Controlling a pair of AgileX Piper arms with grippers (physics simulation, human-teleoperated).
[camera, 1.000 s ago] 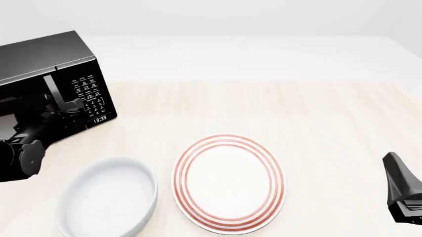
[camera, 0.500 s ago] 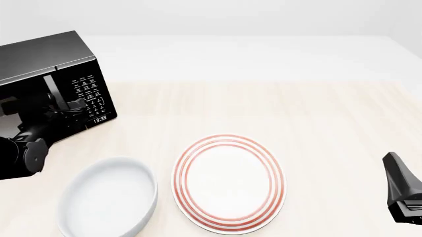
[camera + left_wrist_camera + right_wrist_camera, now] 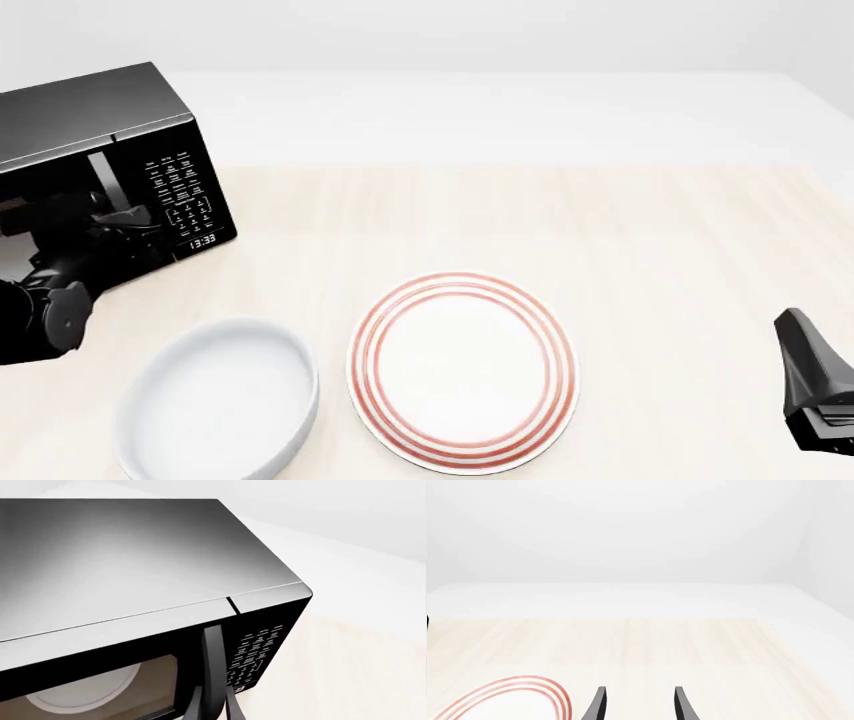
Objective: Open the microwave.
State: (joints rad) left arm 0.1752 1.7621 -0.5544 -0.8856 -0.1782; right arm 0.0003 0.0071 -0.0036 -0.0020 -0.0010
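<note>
Black microwave (image 3: pixel 114 160) at far left of tabletop (image 3: pixel 641 230), door seems shut, round grey plate inside seen through window (wrist view). Left pincer (image 3: pixel 212 707) pressed at door handle (image 3: pixel 213 665), fingers close together around it, pinching handle as far as can tell. Right pincer (image 3: pixel 637 705) low at right edge, fingers spread, holding nothing. White bowl (image 3: pixel 220 400) near front, just beside red-ringed plate (image 3: pixel 465 372). Both well apart from microwave.
</note>
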